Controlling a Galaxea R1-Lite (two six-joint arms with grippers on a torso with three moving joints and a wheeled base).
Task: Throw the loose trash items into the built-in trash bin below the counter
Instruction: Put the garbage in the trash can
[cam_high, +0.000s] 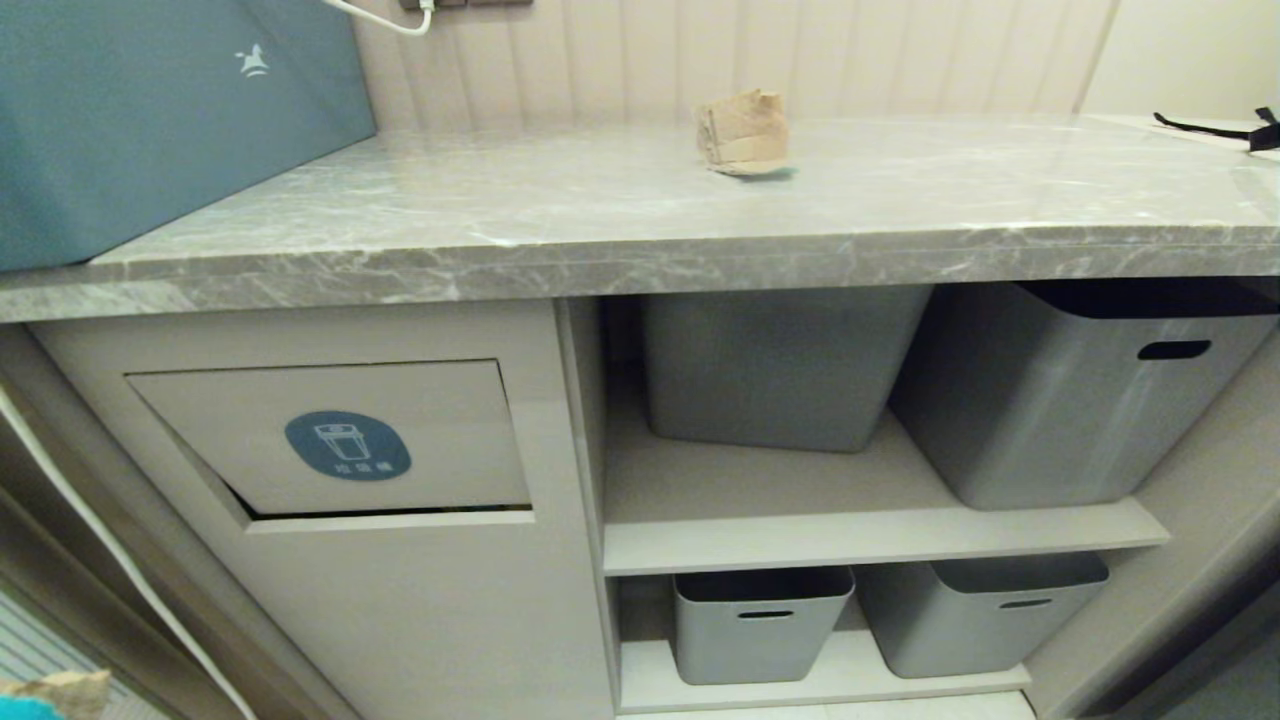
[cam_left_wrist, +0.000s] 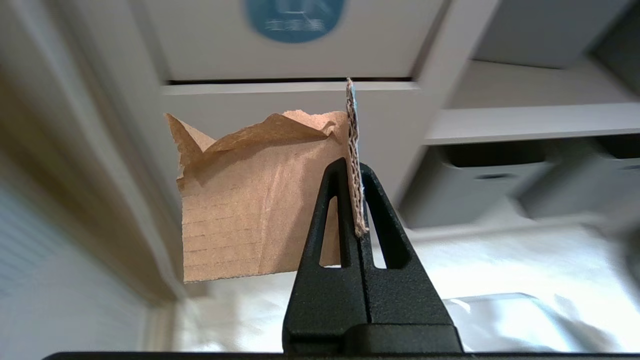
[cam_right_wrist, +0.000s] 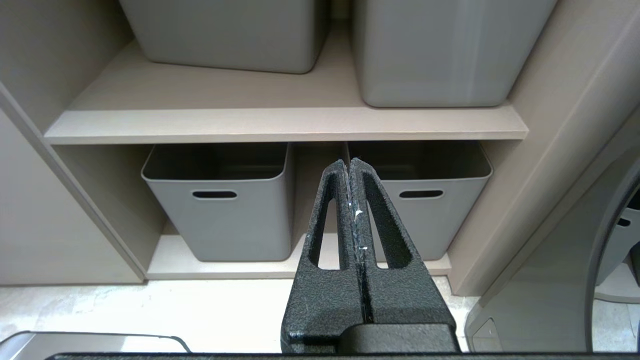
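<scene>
Cardboard fills the left wrist view: a torn brown corrugated cardboard scrap with a thin teal face (cam_left_wrist: 235, 210) is pinched edge-on between the closed black fingers of the left gripper (cam_left_wrist: 356, 172). Beyond it, at about twelve o'clock from the fingertips, is the beige rectangular tilting flap of the built-in trash bin (cam_high: 340, 435) with its blue oval trash-can sticker (cam_high: 347, 445); a dark slit runs along the flap's lower edge. In the head view that held scrap shows only as a sliver at the seven o'clock corner, low and well short of the flap.

A second crumpled brown cardboard scrap with a teal underside (cam_high: 743, 133) sits on the long grey marble-patterned counter (cam_high: 560, 215), at one o'clock from the flap. A large teal box (cam_high: 150, 110) stands on the counter at ten o'clock.

The right gripper (cam_right_wrist: 350, 167) has its black fingers pressed together on nothing, facing the open shelves with the grey plastic storage bins with handle slots (cam_right_wrist: 220, 200), at three o'clock from the trash flap.
</scene>
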